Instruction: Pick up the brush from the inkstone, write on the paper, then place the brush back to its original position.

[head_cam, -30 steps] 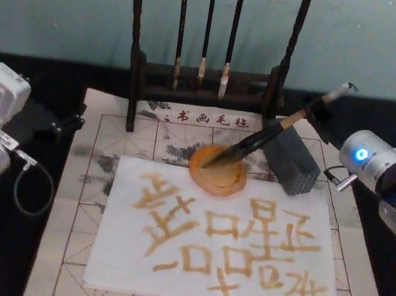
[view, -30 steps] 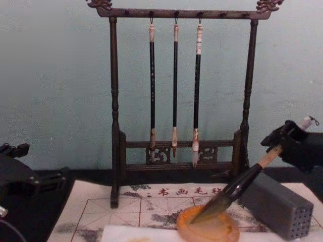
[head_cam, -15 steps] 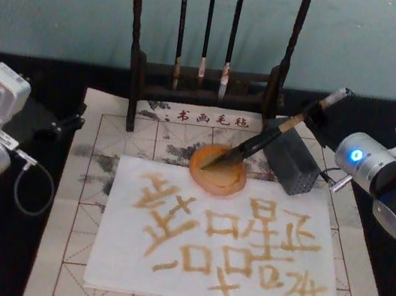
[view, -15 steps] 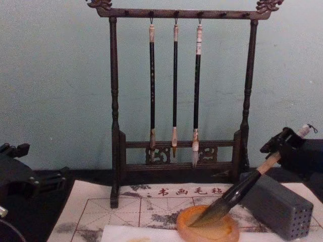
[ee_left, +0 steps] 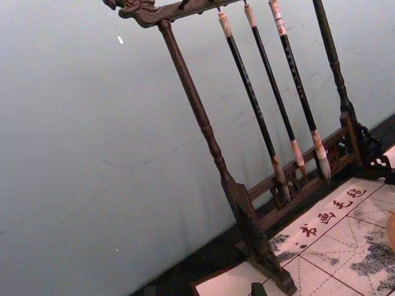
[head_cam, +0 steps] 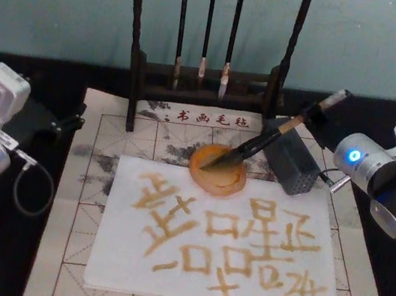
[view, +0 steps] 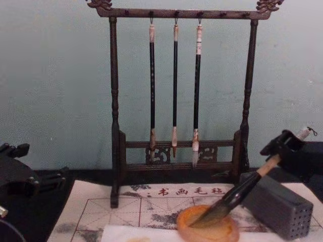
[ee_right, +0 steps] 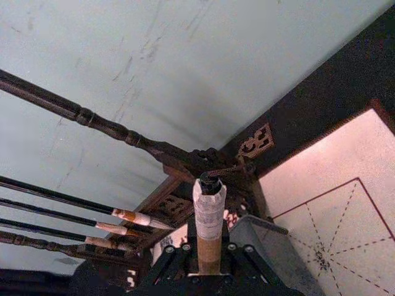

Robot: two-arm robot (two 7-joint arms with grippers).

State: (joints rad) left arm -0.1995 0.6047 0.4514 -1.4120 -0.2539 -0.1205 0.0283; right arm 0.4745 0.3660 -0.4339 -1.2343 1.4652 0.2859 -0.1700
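Note:
The brush (head_cam: 260,142) slants with its olive-brown tip in the orange inkstone (head_cam: 227,184) and its tan handle over the grey block (head_cam: 294,164). My right gripper (head_cam: 316,114) is shut on the handle just below the white end cap. In the chest view the brush (view: 237,194) rises from the inkstone (view: 222,233) up to the right gripper (view: 282,146). The right wrist view looks along the handle (ee_right: 208,209), held between the fingers (ee_right: 174,258). The white paper (head_cam: 119,256) bears several large ochre characters. My left gripper (head_cam: 65,124) is parked open at the mat's left edge.
A dark wooden rack (head_cam: 135,46) with three thin hanging brushes (view: 174,85) stands behind the inkstone. The grey perforated block (view: 277,206) sits right of the dish, under the handle. A gridded calligraphy mat (head_cam: 94,176) lies under the paper.
My right gripper has sunk a little and drawn in toward the grey block, laying the brush flatter over it. The tip stays in the inkstone. The left arm has not moved.

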